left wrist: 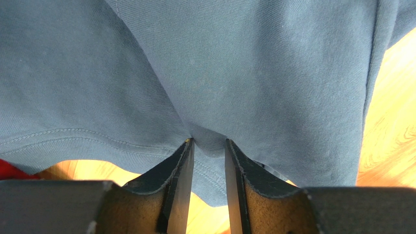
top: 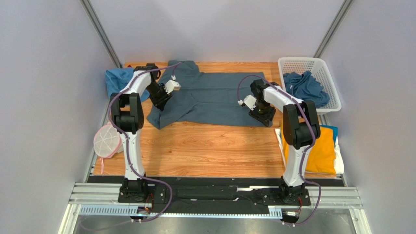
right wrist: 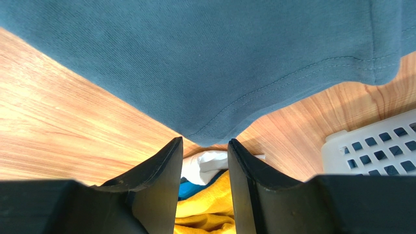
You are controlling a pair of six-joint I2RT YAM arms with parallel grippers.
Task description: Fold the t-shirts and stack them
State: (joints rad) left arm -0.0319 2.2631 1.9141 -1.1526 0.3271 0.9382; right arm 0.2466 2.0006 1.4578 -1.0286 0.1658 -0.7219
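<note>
A dark slate-blue t-shirt lies spread across the back of the table. My left gripper is at its left edge, and in the left wrist view my left gripper is closing on a puckered fold of the t-shirt by the hem. My right gripper is at the shirt's near right corner. In the right wrist view my right gripper stands open, the t-shirt's corner just past its tips. A folded stack at the right has the mustard-yellow shirt on top, over bright blue and white.
A white basket at the back right holds more slate-blue shirts. A bright blue cloth lies at the back left. A round white mesh pouch sits at the left table edge. Grey walls close in both sides.
</note>
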